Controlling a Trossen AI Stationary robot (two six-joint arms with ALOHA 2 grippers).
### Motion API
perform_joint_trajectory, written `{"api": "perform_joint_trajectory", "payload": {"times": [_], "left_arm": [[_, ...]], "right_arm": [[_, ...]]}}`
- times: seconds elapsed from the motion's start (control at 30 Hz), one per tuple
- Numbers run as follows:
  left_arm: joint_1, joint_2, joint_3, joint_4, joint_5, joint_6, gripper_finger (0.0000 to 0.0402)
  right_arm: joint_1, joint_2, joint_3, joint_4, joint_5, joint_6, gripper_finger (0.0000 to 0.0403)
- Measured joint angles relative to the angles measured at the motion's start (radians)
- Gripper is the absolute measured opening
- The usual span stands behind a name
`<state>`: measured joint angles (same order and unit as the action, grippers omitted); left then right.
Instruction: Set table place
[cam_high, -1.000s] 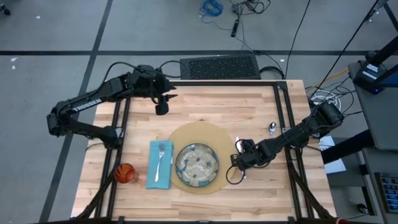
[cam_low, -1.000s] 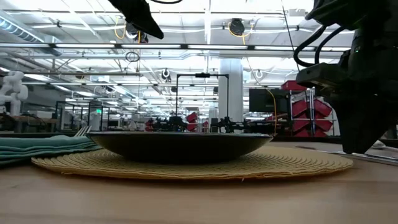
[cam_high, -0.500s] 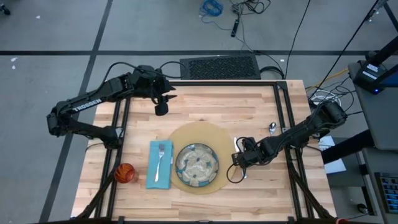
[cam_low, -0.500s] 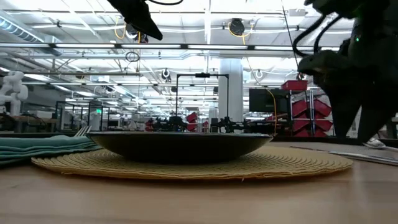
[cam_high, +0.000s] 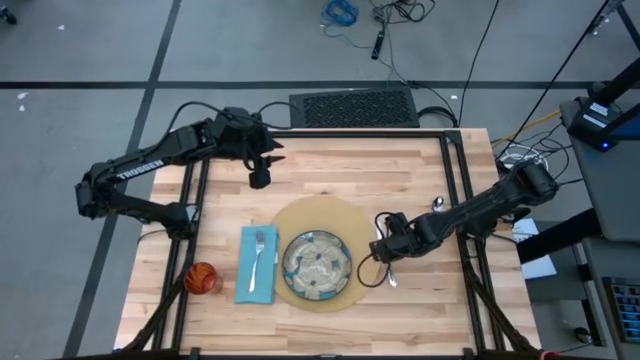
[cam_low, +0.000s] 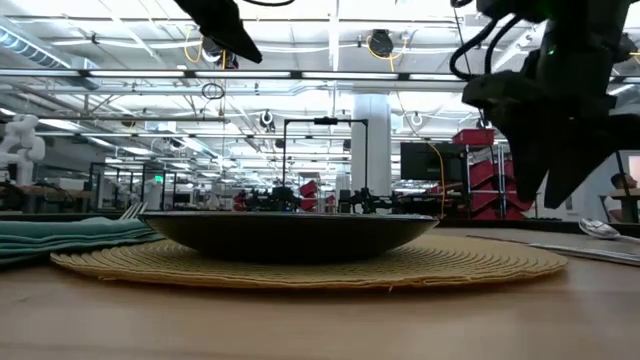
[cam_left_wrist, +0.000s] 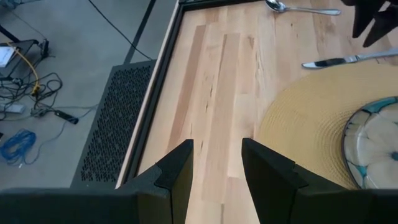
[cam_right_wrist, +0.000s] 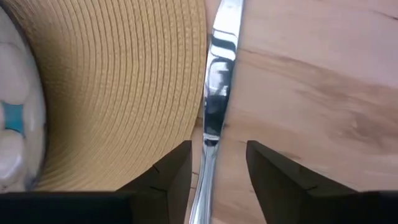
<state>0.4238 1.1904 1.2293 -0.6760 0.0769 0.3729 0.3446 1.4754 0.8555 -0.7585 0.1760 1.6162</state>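
Most of the place is laid: the plate sits on the round mat; fork on the blue napkin at 9 o'clock; orange cup beyond; the knife lies at the mat's 3 o'clock edge, released between the right gripper's parted fingers; the spoon waits near 2 o'clock, judged the last piece; the left gripper hovers open at 11 o'clock.

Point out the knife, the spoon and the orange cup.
knife (cam_right_wrist: 217, 81): right wrist view, on the shiny blade beside the mat's edge.
spoon (cam_left_wrist: 278, 5): left wrist view, on its bowl.
orange cup (cam_high: 201, 278): high view, on its middle.
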Motion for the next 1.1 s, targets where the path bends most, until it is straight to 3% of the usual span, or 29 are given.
{"api": "perform_joint_trajectory", "payload": {"times": [0.7,0.93,1.1], "left_arm": [[-0.002,0.000,0.000,-0.017,0.000,0.002,0.0123],[-0.002,0.000,0.000,-0.015,0.000,0.000,0.0123],[-0.002,0.000,0.000,-0.015,0.000,0.000,0.0123]], "right_arm": [[0.032,0.168,0.002,0.092,-0.060,-0.078,0.0139],[0.031,0.212,0.064,0.015,-0.064,-0.075,0.0138],[0.031,0.211,0.085,-0.005,-0.051,-0.062,0.0114]]}}
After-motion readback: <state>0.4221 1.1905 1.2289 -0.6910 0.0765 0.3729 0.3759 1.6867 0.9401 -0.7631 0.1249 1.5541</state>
